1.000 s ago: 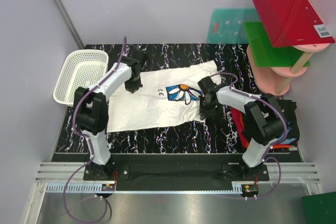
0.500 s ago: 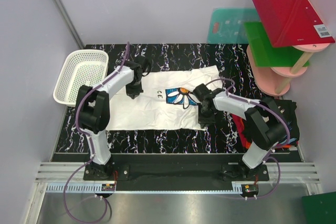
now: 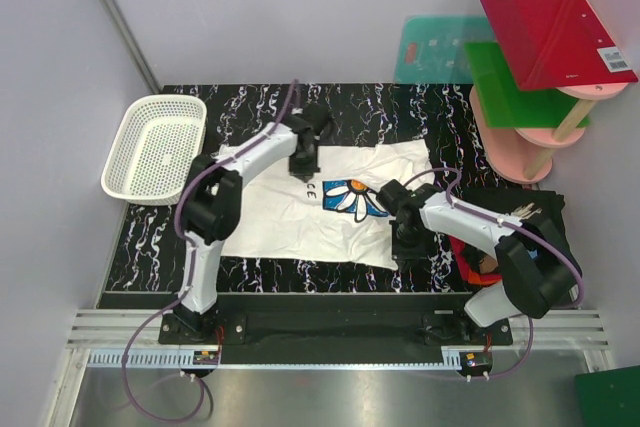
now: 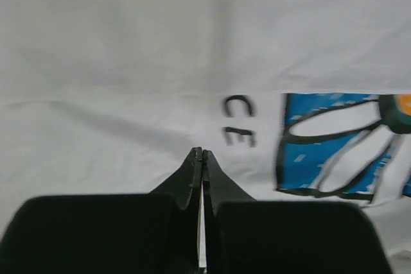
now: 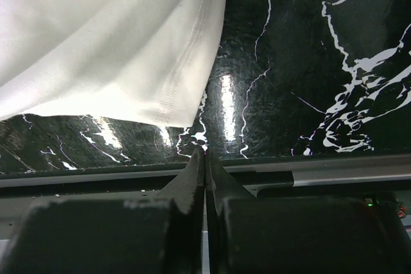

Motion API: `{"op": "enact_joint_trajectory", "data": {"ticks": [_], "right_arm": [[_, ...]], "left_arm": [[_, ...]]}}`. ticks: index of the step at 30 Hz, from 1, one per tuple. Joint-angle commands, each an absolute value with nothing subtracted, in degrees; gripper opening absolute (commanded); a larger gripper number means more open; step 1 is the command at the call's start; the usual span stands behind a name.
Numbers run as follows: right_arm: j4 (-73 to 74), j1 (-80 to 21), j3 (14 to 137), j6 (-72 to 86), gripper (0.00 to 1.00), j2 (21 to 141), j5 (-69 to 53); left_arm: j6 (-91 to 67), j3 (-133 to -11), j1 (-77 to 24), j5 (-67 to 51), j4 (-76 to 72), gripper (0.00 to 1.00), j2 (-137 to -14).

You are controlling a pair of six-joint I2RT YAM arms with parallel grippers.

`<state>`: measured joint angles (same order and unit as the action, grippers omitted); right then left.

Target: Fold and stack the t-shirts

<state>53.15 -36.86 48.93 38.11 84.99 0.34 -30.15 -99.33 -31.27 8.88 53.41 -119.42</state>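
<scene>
White daisy-print t-shirt (image 3: 280,217) lies spread and softly wrinkled mid-worktop (image 3: 440,117), on its glossy black, white-veined surface. Left fingers (image 4: 191,174) are pressed together over the cloth near the lettering. Right fingers (image 5: 217,178) are likewise closed and empty beside the stitched near hem, so I judge the limp fabric needs smoothing flat before any fold.

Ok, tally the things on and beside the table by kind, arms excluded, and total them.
T-shirts: 3 (white daisy t-shirt, black t-shirt, red-orange t-shirt)
Baskets: 1 (white basket)
Plastic sheets: 3 (teal sheet, green sheet, red sheet)
Stands: 1 (pink stand)
Total: 8
</scene>
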Motion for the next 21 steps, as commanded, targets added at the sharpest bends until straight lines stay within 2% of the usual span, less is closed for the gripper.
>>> {"op": "enact_joint_trajectory", "data": {"ticks": [1,8,17,21], "right_arm": [[54.40,-37.62,49.04,39.64,0.00,83.85,0.18],[52.30,-37.71,50.00,39.72,0.00,82.27,2.10],[42.90,-38.76,49.05,40.95,0.00,69.71,6.85],[37.01,-38.85,45.09,42.45,0.00,70.74,9.58]], "left_arm": [[-30.67,-109.41,-37.69,0.35,50.36,0.00,-126.27],[-34.45,-117.07,-39.64,-3.60,48.08,0.00,-133.76],[-34.80,-117.33,-39.29,-5.09,48.43,0.00,-137.81],[-35.59,-117.77,-38.94,-7.82,48.43,0.00,-140.27]]}}
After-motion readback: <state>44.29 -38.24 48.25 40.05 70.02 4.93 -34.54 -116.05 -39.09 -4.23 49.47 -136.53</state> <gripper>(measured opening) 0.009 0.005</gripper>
